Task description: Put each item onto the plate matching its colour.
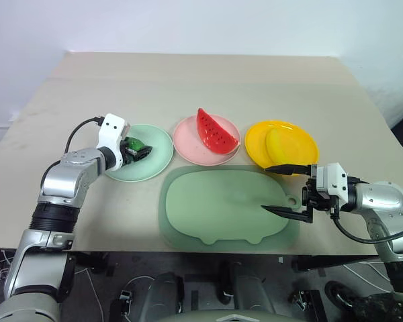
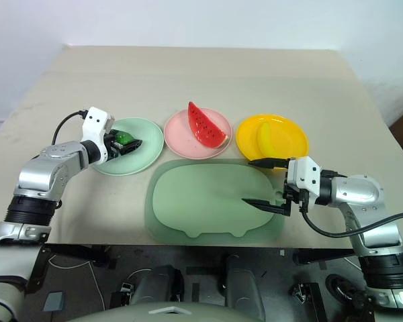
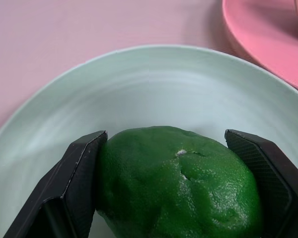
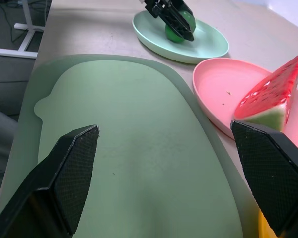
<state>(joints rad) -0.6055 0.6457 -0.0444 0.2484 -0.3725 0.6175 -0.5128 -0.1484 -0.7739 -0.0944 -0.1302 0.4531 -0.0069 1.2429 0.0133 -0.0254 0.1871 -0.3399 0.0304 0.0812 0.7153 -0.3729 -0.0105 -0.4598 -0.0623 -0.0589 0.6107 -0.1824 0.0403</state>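
Note:
My left gripper [image 1: 142, 149] is shut on the small dark green fruit [image 3: 179, 193], holding it over the middle of the mint green plate [image 1: 158, 159]; I cannot tell whether the fruit touches the plate. The red watermelon wedge [image 1: 215, 131] lies on the pink plate [image 1: 187, 144] in the middle. The yellow banana [image 1: 275, 144] lies on the yellow-orange plate [image 1: 303, 142] at the right. My right gripper [image 1: 265, 188] stands open and holds nothing, pointing left over the right edge of the mat, in front of the yellow-orange plate.
A large grey-green mat [image 1: 215, 208] with a small loop lies on the beige table [image 1: 208, 80] in front of the three plates, near the table's front edge. Bare tabletop stretches behind the plates and to both sides.

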